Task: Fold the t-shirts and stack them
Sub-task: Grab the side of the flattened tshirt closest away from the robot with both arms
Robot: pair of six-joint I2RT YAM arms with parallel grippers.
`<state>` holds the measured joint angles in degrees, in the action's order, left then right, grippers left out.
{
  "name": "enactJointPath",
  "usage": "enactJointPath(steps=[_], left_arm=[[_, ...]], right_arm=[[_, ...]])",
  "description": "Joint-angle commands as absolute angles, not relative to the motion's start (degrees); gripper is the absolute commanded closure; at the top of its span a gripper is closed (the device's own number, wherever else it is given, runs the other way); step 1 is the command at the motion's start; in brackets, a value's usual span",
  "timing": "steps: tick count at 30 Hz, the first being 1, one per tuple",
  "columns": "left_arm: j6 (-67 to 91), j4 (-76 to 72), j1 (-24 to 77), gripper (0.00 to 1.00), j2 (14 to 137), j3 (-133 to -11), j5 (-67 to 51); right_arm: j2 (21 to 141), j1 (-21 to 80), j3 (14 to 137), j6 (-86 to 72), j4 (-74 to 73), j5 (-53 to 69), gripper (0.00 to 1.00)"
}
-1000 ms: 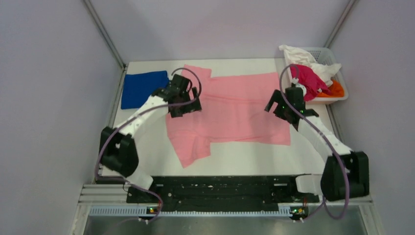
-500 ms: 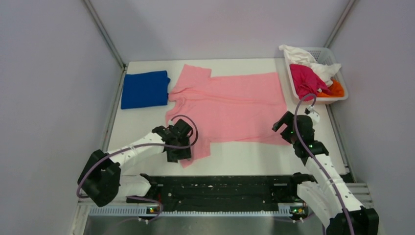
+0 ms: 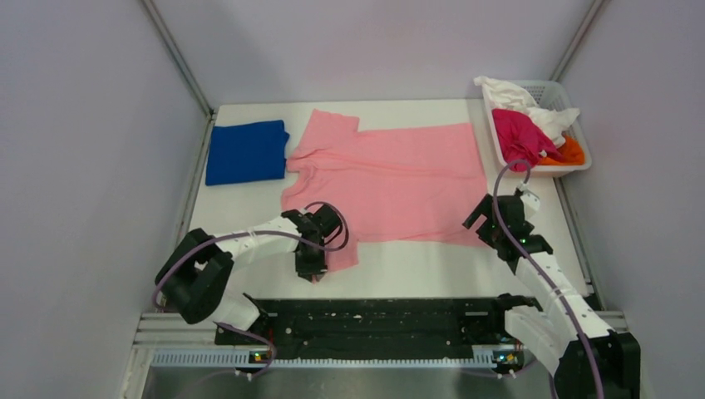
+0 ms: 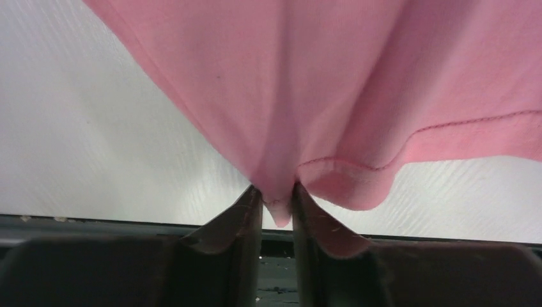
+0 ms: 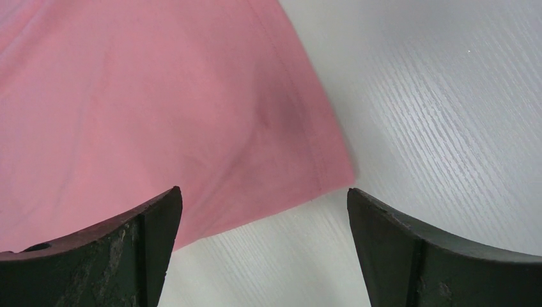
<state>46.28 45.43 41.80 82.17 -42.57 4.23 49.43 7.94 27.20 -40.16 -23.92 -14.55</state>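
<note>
A light pink t-shirt point(image 3: 391, 179) lies spread flat across the middle of the white table. A folded royal blue t-shirt point(image 3: 246, 151) rests at the back left. My left gripper point(image 3: 314, 268) sits at the pink shirt's near-left sleeve tip, and in the left wrist view it point(image 4: 277, 195) is shut on a pinch of pink fabric point(image 4: 279, 208) poking down between its fingers. My right gripper point(image 3: 489, 223) hovers open over the shirt's near-right hem corner point(image 5: 329, 173), and in the right wrist view its point(image 5: 263, 198) fingers straddle that corner without touching it.
A white slotted basket point(image 3: 584, 154) at the back right holds magenta point(image 3: 520, 135), white point(image 3: 532, 104) and orange point(image 3: 569, 151) tees. A black rail point(image 3: 374, 320) runs along the near table edge. Grey walls close in on both sides.
Both arms pulled back from around the shirt's middle to its near edge. The left gripper closed onto the near-left sleeve tip; the right one stayed open near the near-right corner.
</note>
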Motion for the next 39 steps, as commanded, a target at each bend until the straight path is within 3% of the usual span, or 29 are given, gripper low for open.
enactJointPath(steps=[1, 2, 7, 13, 18, 24, 26, 27, 39], left_arm=[[47.2, 43.2, 42.1, 0.9, 87.1, -44.4, 8.4], [47.2, 43.1, 42.1, 1.0, 87.7, -44.9, 8.4], [45.5, 42.8, 42.2, 1.0, 87.4, -45.1, 8.7], [44.5, 43.9, 42.2, 1.0, 84.8, -44.7, 8.0], [44.4, 44.4, 42.2, 1.0, 82.9, -44.1, 6.6], [45.2, 45.5, 42.2, 1.0, 80.7, -43.9, 5.5], [45.5, 46.0, 42.2, 1.0, 79.7, -43.7, 4.9], [45.5, 46.4, 42.2, 1.0, 79.2, -43.7, 4.7], [53.0, 55.5, 47.4, 1.0, 65.0, -36.9, -3.7]], right_arm=[[50.1, 6.9, 29.1, -41.5, -26.6, -18.3, 0.02], [50.2, 6.7, 29.2, -42.2, -27.8, -19.2, 0.03], [50.5, 6.6, 26.3, -46.4, -29.1, -19.1, 0.15], [52.9, 6.6, 20.2, -48.5, -19.4, -17.1, 0.35], [60.0, 6.6, 20.5, -48.4, -13.8, -15.5, 0.42], [61.8, 6.6, 20.6, -48.3, -12.4, -13.6, 0.73], [59.6, 6.5, 20.3, -48.2, -13.5, -13.8, 0.96], [58.1, 6.6, 20.3, -48.2, -14.5, -14.2, 1.0], [37.9, 8.2, 23.4, -51.4, -38.2, -11.7, 1.0]])
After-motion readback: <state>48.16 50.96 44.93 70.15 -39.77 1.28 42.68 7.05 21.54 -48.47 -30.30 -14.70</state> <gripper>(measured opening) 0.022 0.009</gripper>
